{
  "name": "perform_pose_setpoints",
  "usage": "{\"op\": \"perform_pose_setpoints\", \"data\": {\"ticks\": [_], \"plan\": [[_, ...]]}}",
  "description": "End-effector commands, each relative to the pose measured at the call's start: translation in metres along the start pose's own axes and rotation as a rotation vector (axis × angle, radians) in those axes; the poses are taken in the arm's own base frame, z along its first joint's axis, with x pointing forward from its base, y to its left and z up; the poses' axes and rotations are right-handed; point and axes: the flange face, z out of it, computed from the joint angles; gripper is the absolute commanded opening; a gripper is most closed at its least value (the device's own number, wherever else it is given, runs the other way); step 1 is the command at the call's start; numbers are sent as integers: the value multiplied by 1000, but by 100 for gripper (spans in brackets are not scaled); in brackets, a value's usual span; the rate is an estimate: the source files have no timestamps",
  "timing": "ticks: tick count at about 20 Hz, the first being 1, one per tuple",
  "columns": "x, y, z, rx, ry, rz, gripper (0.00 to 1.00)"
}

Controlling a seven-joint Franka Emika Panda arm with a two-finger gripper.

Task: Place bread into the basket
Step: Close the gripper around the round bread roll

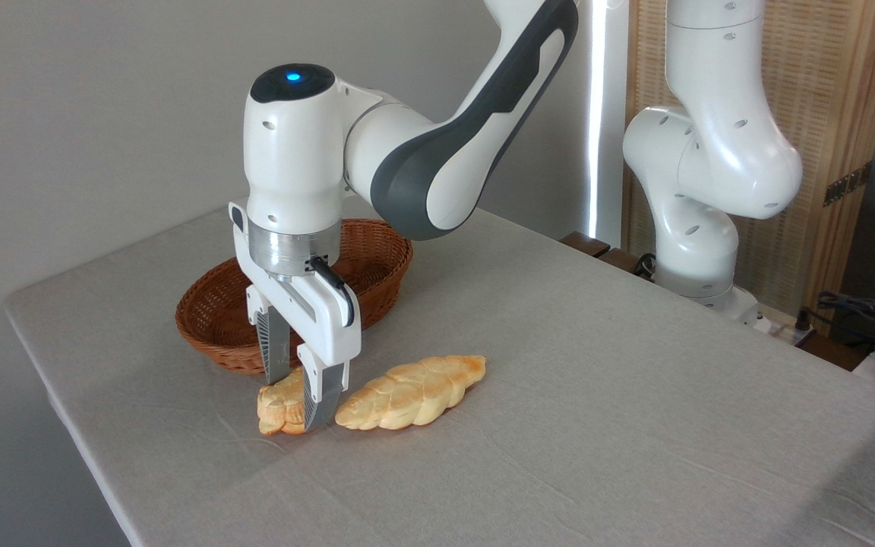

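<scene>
Camera view from the front shows the gripper lowered over the bread, one finger behind the small bun and the other in front. Whether the claw has a firm grip on the bun cannot be told. The bun sits on the table just in front of the basket, with the braided loaf just beside it, away from the basket's left end. To do this step well, the fingers should hold the bun squarely across its middle, lift straight up so the front finger does not drag the loaf, then clear the basket's near rim before moving over its hollow.
</scene>
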Motion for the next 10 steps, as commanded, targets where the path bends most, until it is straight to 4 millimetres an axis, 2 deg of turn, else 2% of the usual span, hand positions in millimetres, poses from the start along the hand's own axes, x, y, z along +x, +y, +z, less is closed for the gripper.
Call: {"op": "perform_pose_setpoints", "data": {"ticks": [1,10], "plan": [[0,-3,4,3,7,12,29],[0,-3,2,5,10,13,33]]}}
